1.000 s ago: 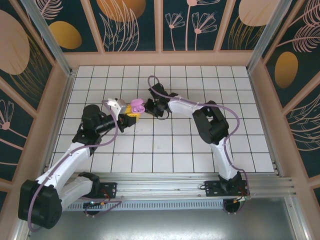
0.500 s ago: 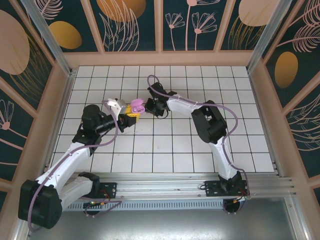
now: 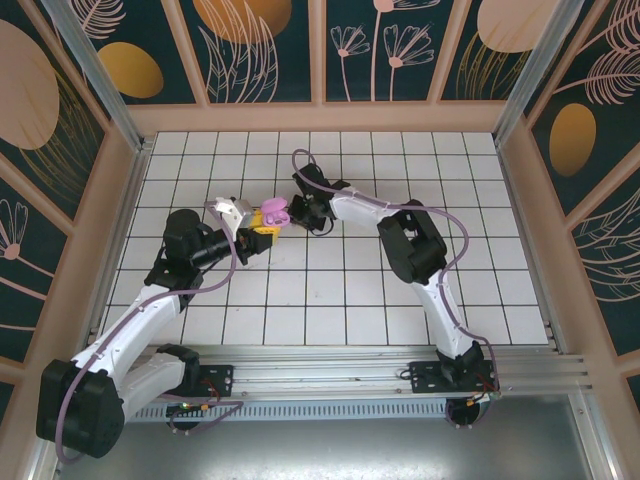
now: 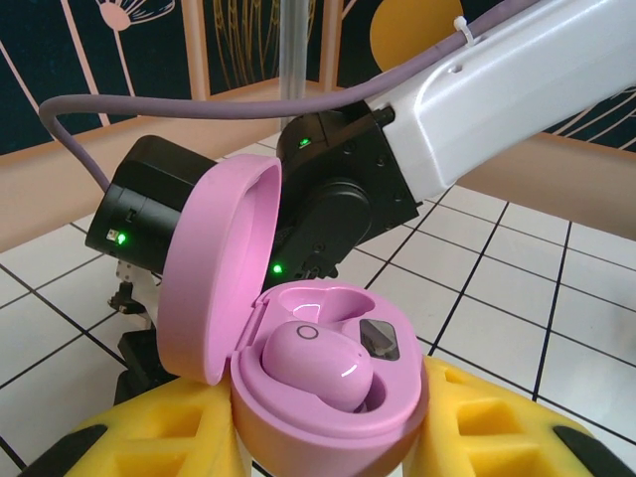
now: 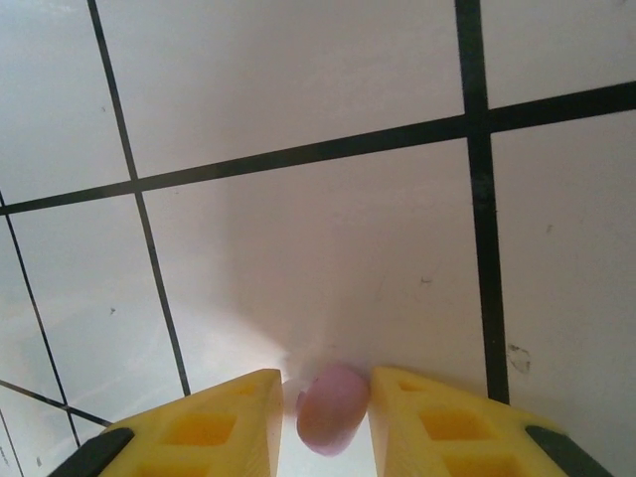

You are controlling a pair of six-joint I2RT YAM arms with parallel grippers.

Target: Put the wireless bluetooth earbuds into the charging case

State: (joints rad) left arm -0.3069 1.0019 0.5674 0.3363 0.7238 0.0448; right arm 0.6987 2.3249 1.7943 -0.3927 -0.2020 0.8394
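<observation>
The tiled table (image 3: 330,300) is seen from high behind; wrist cameras are held close, left looking across it, right straight down.

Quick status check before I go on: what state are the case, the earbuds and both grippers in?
Rounded pink plastic charging case: lid open.
Glossy pink earbud: seated in the case.
Second well: looks empty.
Left gripper: shut on the case.
Small pinkish earbud: out of the case, between yellow fingers.
Right gripper: around that earbud; clamped or not, cannot tell.

Open pink case (image 4: 323,437) between yellow jaws, lid (image 4: 214,273) raised; pink earbud (image 4: 316,366) seated; black wrist (image 4: 343,204) behind.
</observation>
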